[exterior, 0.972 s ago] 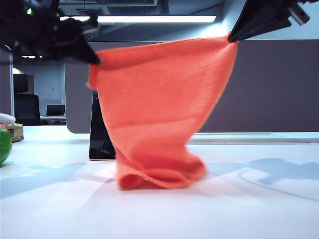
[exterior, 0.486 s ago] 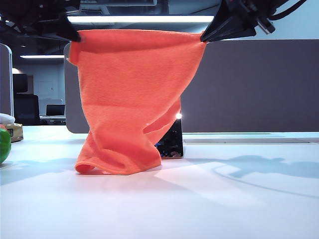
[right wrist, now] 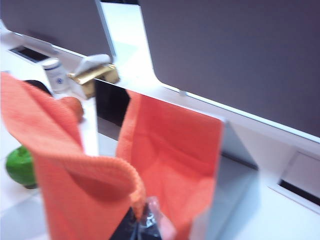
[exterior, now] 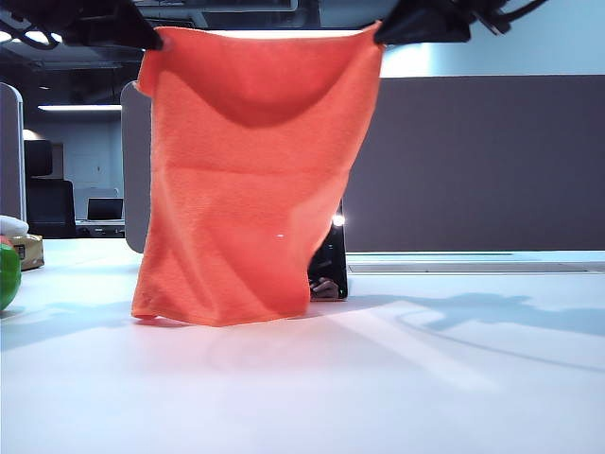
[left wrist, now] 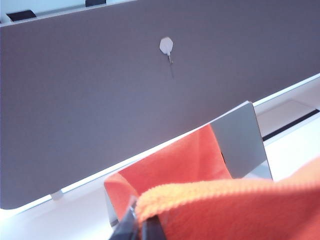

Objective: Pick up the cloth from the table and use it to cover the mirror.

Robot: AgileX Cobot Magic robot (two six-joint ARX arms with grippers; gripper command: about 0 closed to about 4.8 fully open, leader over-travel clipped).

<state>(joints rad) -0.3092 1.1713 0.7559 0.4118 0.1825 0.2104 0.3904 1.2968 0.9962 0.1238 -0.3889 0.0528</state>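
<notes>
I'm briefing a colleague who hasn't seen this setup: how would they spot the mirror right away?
Start at the wide grey-brown divider panel behind the white table. In front of it the left gripper and right gripper hold an orange cloth by its top corners. The mirror is the dark, upright, frameless panel showing at the cloth's lower right edge, glossy and reflective unlike the matte divider.

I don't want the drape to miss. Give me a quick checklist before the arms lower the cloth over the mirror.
1. Left gripper shut on cloth corner: ok.
2. Right gripper shut on the other corner: ok.
3. Top edge stretched between grippers: ok, slight sag.
4. Cloth's bottom hem lifted off table: not ok, it looks to touch.
5. Cloth's top edge above mirror top: ok.
6. Cloth centred over mirror: cannot tell.
</notes>
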